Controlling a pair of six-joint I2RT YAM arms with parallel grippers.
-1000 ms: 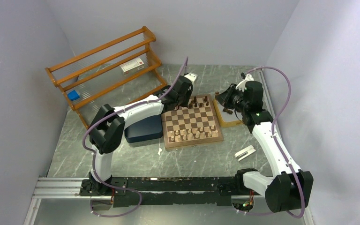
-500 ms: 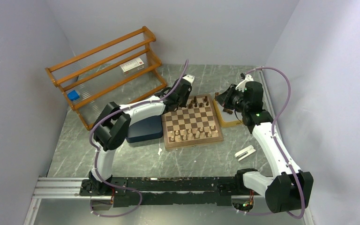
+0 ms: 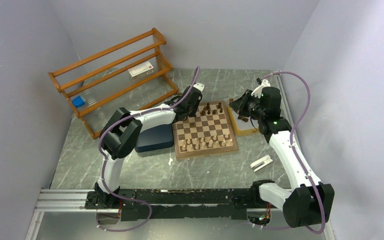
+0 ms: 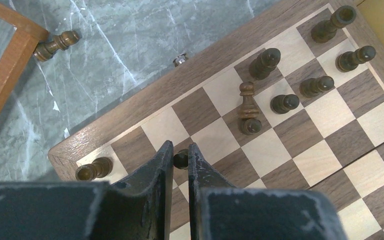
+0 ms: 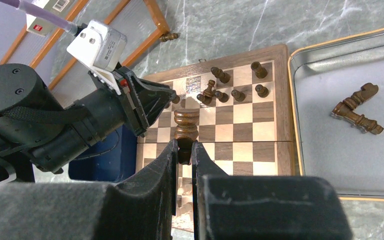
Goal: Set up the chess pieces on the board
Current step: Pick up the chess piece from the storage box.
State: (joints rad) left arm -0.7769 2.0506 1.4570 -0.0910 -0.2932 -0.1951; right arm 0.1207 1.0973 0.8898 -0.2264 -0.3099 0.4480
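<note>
Since one second ago: left arm (image 3: 150, 116) has swung lower and farther out, so the left gripper (image 4: 180, 147) now sits over the far-left corner region of the board (image 3: 207, 154). Right arm (image 3: 290, 150) unchanged

Left gripper: jaws narrow, closed on a small dark piece (image 4: 181, 159) over a dark square in the second rank from the far edge. Cannot tell whether its base touches the board

Right gripper (image 5: 184, 145): jaws narrow, holding a broad-topped dark piece (image 5: 185, 125) upright, above the far-right corner of the board

Counts, left wrist view:
- dark pieces (image 4: 285, 102) over the board: nine, the gripped one included; one seems tipped against its neighbour
- stray dark piece (image 4: 56, 44): one, lying on the bench (image 4: 130, 40) beside the wooden rack (image 3: 110, 75)

Pale pieces (image 3: 200, 145) stand on the near ranks; too small to count

Containers:
- yellow-rimmed tray (image 5: 330, 165), just right of the board: two dark pieces lying down, a knight (image 5: 354, 99) and a longer piece (image 5: 358, 121), touching
- dark blue tray (image 3: 152, 140), left of the board: contents not visible
</note>
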